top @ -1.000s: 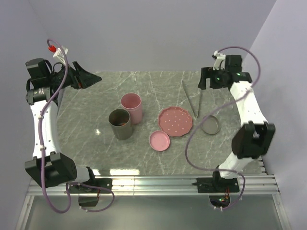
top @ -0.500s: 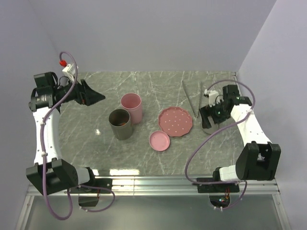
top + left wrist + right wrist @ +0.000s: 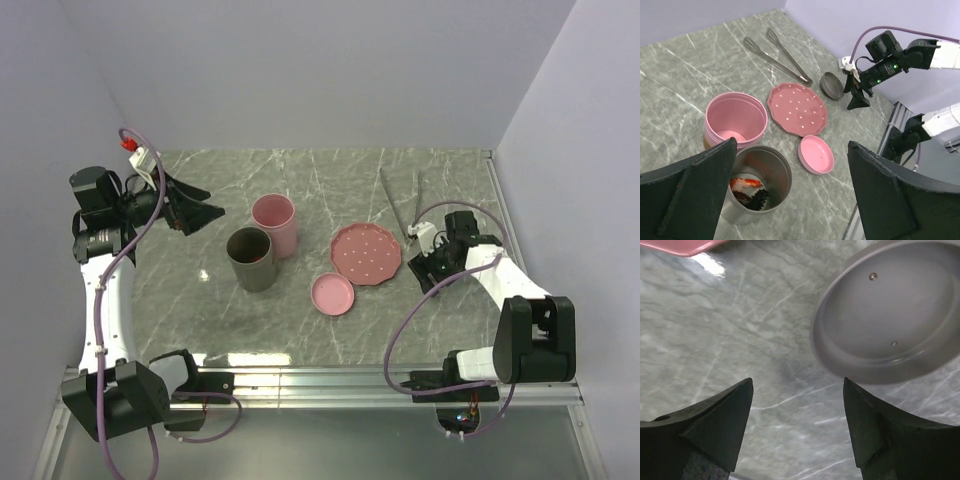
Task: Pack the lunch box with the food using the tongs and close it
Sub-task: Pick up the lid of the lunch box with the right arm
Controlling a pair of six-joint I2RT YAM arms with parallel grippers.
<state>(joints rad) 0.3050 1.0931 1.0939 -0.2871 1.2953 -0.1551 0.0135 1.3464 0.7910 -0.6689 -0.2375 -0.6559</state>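
The lunch box's grey metal tin [image 3: 771, 170] [image 3: 250, 259] stands open beside its pink tin [image 3: 736, 119] [image 3: 274, 224]. Food lies in the grey tin: an orange-red shrimp [image 3: 746, 182] and a dark brown piece [image 3: 758, 199]. The tongs [image 3: 400, 204] [image 3: 776, 54] lie on the table at the far right, touched by neither gripper. My left gripper [image 3: 200, 213] [image 3: 792, 144] hovers open, high and left of the tins. My right gripper [image 3: 424, 266] [image 3: 797, 382] is open and low over the table, its right fingertip [image 3: 852, 390] beside a grey lid [image 3: 892, 335] [image 3: 832, 85], nothing between its fingers.
A pink speckled plate [image 3: 366, 253] [image 3: 797, 109] lies between the tins and the right gripper. In front of it sits a small pink lid [image 3: 332, 294] [image 3: 816, 154]. The table's metal rail [image 3: 320, 380] runs along the near edge.
My right arm has swung from the far right corner down to the table by the grey lid, its jaws narrowing slightly. The left arm shifted a little forward.
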